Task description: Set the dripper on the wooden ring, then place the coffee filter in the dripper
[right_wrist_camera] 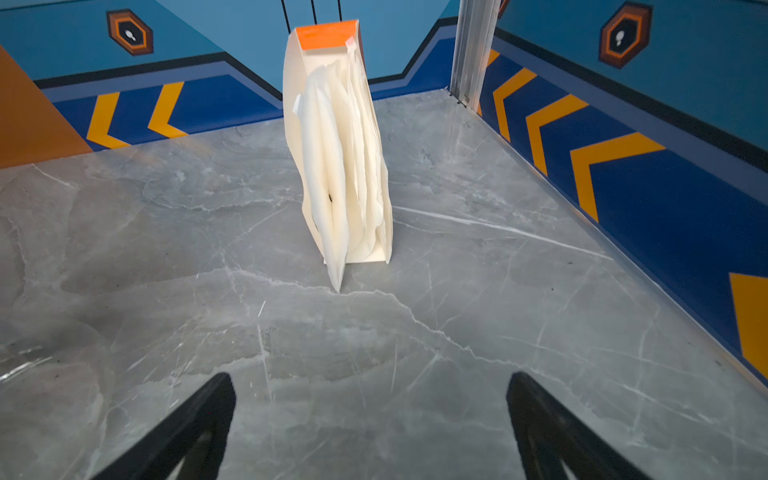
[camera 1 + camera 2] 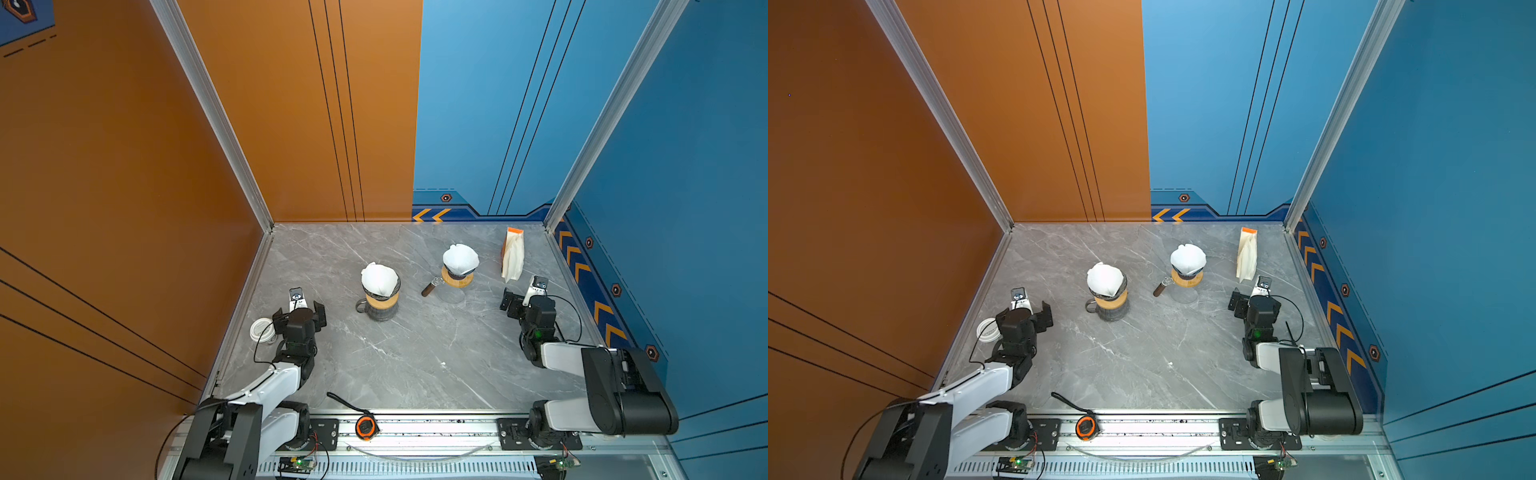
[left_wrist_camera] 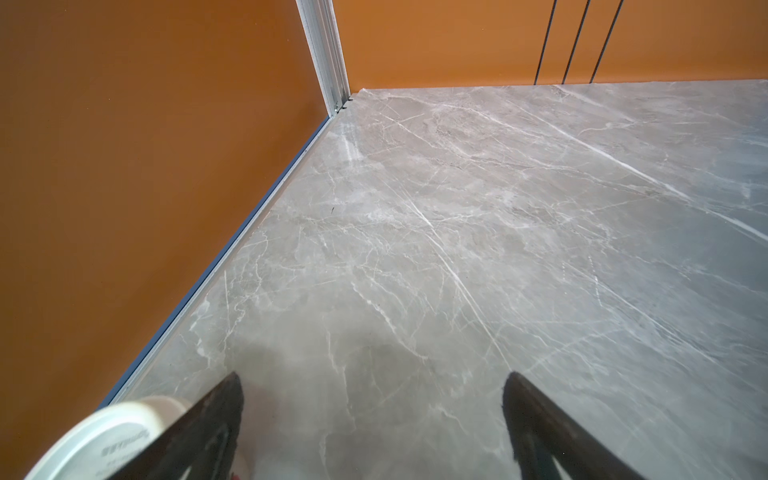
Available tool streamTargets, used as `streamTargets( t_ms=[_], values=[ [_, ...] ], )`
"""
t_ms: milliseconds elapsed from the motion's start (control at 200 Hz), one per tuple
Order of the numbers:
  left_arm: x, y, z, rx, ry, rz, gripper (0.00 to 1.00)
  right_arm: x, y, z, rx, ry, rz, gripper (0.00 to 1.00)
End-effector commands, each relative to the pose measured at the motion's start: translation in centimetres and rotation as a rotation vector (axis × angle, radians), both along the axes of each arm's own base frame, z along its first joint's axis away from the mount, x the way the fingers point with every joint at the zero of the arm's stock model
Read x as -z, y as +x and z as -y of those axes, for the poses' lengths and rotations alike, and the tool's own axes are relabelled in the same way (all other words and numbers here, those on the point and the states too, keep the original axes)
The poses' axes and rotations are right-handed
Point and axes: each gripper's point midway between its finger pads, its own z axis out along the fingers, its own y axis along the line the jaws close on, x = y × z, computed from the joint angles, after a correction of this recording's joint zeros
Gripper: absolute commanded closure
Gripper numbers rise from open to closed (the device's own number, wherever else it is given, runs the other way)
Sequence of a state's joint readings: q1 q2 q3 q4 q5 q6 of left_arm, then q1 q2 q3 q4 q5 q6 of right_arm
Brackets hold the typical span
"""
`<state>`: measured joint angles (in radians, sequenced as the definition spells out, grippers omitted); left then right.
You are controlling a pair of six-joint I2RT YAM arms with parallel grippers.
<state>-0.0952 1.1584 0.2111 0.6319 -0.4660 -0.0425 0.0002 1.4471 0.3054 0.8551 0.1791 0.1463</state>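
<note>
Filter (image 2: 460,258) in far dripper (image 2: 457,281) lies well apart from R claw (image 1: 369,376), L claw (image 3: 373,374); both spread, empty.

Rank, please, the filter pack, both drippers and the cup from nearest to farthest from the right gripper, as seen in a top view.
1. Filter pack, just beyond the right gripper, far right.
2. Right dripper, right of centre.
3. Left dripper, left of centre.
4. Cup, by the left wall.
</note>
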Motion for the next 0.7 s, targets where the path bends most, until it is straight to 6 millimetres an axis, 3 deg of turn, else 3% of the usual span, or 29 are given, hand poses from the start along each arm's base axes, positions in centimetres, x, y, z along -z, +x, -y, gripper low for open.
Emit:
streamTargets(
  t_ms=[0, 160, 406, 696],
  values=[
    [-2.6, 2.3, 0.6, 0.06, -0.005, 0.125, 0.02, -1.1, 0.8, -0.1, -0.018, -0.017, 0.103, 0.0],
    [-2.3, 4.0, 0.2, 0.069, -0.063, 0.144, 0.02, -0.8, 0.8, 0.2, -0.009, -0.006, 0.099, 0.0],
    [0.4, 5.8, 1.1, 0.123, -0.085, 0.136, 0.02, -0.4, 1.7, -0.3, 0.014, -0.074, 0.028, 0.0],
    [1.0, 6.9, 1.6, 0.147, -0.078, 0.066, 0.02, -0.6, 1.7, -0.5, 0.03, -0.106, 0.026, 0.0]
  ],
)
